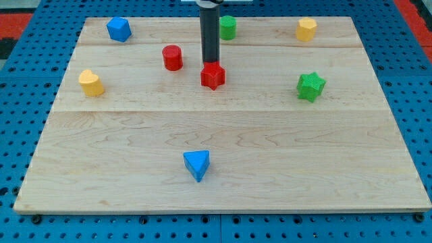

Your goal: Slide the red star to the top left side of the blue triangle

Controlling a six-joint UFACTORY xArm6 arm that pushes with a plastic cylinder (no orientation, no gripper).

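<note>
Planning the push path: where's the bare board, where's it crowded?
Bare: the wide band between the blue triangle and the upper row, plus both lower corners. Crowded: the top, where my tip sits just above the red star, with the red cylinder and green block close by.

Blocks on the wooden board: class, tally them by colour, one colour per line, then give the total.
Red: 2, the red star and the red cylinder
Blue: 2, the blue triangle and the blue block
Yellow: 2, the left yellow block and the right yellow block
Green: 2, the green star and the green block
Total: 8
</note>
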